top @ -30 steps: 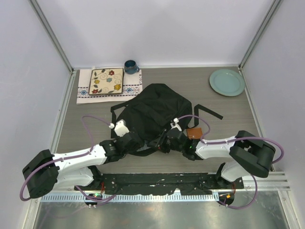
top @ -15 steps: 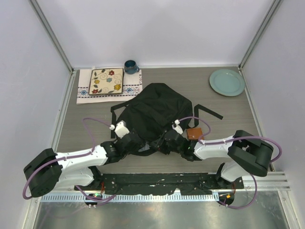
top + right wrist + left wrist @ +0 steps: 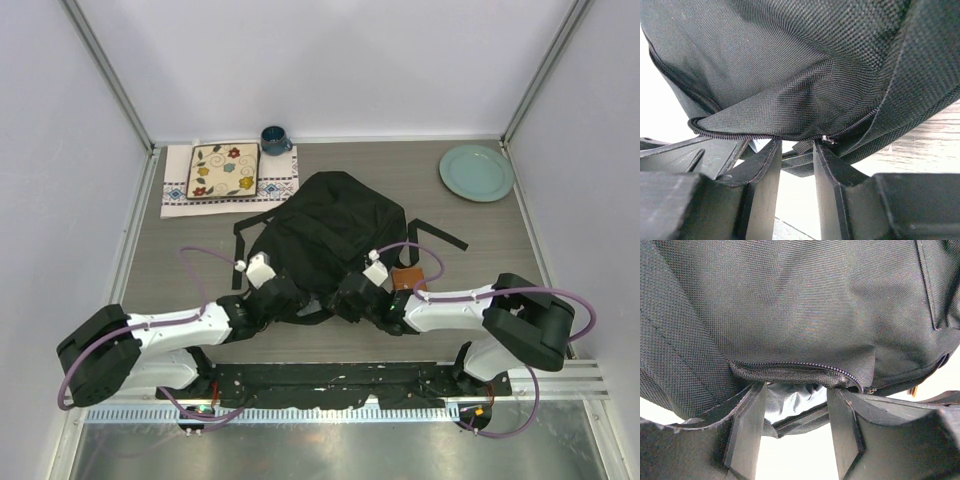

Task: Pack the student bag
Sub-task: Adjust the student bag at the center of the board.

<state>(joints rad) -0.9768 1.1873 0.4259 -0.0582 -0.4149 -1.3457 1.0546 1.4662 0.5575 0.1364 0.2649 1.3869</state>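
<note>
student bag: black | plate: pale green | mug: dark blue | tray: cream, floral | cloth: white, blue border

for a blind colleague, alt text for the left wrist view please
Black student bag fabric fills the frame, a partly open zipper crossing its lower middle. Below, the left tool's two fingers stand apart, grey lining between them.

No writing, label, brand or number can be read on the student bag or elsewhere.

The whole table is taken in from high behind, looking down; both wrist views are held tight on the student bag, its near edge shared.
</note>
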